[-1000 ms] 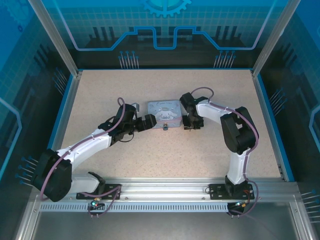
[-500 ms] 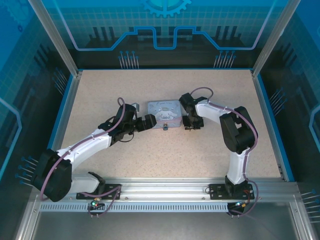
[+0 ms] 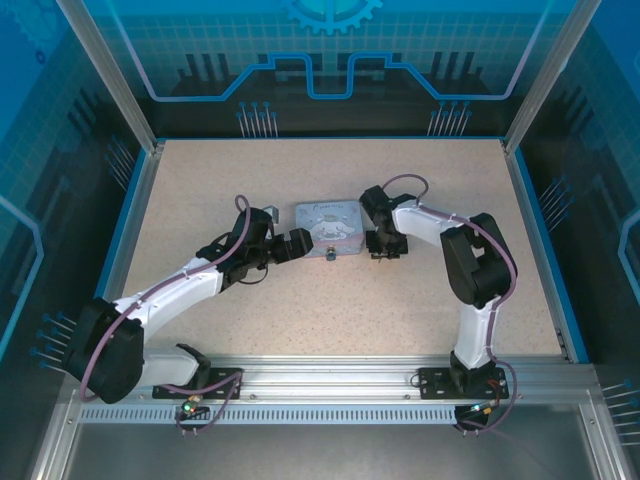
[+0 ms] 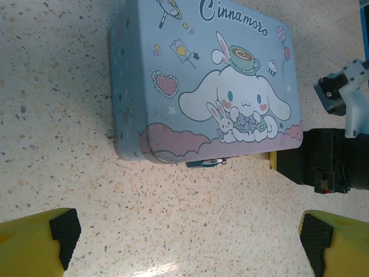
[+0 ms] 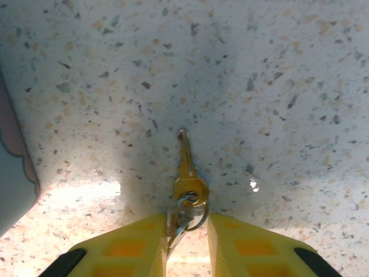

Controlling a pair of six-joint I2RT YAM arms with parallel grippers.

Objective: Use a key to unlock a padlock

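A brass key (image 5: 185,167) lies flat on the speckled table, its tip pointing away from my right gripper (image 5: 187,222). Its ring (image 5: 193,209), carrying a second key, sits between the yellow fingers (image 5: 130,242). The jaws are narrow but still parted around the ring, and the key rests on the table. The small padlock (image 4: 206,163) hangs at the front edge of the pale blue cartoon tin (image 4: 213,86). My left gripper (image 4: 190,231) is wide open just short of the tin, with nothing between its pads. From above, the right gripper (image 3: 384,248) is on the tin's right and the left gripper (image 3: 298,243) on its left.
The tin (image 3: 328,228) lies in the middle of the table (image 3: 330,320), between the two grippers. Blue walls and metal posts enclose the table. The right gripper's black body (image 4: 331,161) stands close to the tin's right corner. Bare table stretches in front of both arms.
The right gripper's jaws have narrowed a little around the key ring. Neither arm has shifted noticeably, and the tin stays where it was.
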